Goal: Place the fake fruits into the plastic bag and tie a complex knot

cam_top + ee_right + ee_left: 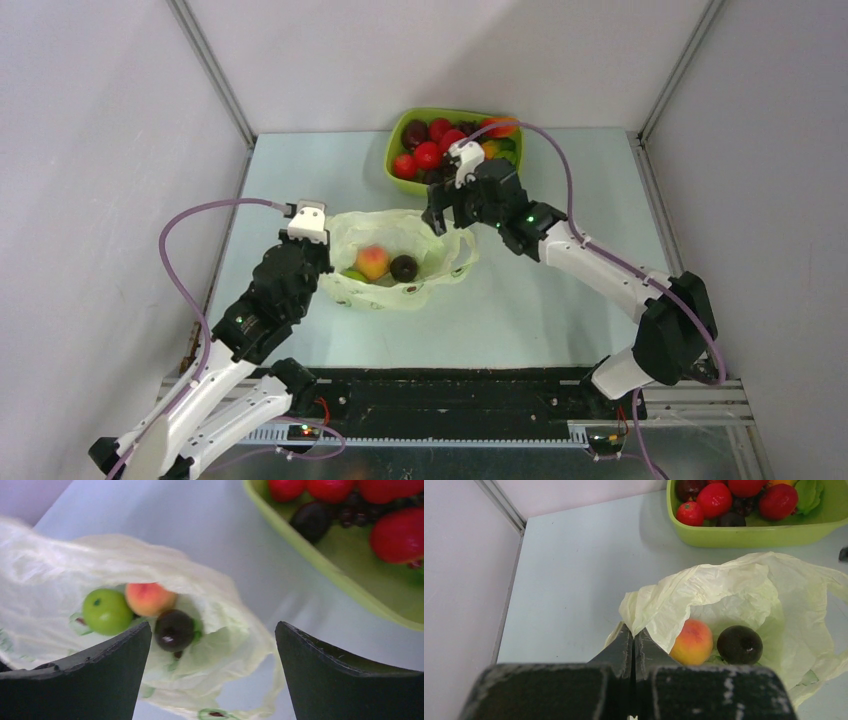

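Loading partly done. Plastic bag [440, 232] open mid-table, near rim pinched in tightly closed left gripper [633, 640]. Lime tray [392, 150] behind, holding red apples [428, 155] and grapes [440, 175] yet to move. Right gripper [214, 627] spread wide, empty, over the bag's far rim. Bagged: peach [372, 262], green apple [106, 611], dark plum [404, 267]. No knot begun.

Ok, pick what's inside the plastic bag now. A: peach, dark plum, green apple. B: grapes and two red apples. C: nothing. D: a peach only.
A: the right wrist view shows the green apple, peach and dark plum lying together inside the plastic bag.
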You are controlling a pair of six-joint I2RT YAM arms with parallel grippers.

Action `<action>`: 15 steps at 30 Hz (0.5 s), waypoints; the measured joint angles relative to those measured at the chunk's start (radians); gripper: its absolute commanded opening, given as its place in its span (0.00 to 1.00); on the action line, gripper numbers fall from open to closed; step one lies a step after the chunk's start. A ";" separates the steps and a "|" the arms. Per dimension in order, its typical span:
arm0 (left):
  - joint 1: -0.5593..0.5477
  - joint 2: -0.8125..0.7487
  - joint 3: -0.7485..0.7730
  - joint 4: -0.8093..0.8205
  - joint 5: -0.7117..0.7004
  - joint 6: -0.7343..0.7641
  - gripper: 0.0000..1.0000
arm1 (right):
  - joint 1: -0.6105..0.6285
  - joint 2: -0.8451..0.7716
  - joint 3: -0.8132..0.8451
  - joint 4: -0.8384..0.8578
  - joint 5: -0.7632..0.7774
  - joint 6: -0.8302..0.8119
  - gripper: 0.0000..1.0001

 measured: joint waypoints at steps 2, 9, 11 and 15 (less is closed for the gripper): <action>0.000 0.000 0.000 0.000 0.000 0.000 0.00 | -0.047 0.003 0.000 0.001 0.004 0.000 0.99; 0.000 0.000 0.000 0.000 0.000 0.000 0.00 | -0.162 0.134 0.082 -0.002 0.092 -0.023 0.99; 0.000 0.000 0.000 0.000 0.000 0.000 0.00 | -0.174 0.212 0.151 -0.018 0.132 -0.033 1.00; 0.000 -0.001 0.000 0.000 0.000 0.000 0.00 | -0.190 0.360 0.301 -0.054 0.204 -0.061 0.99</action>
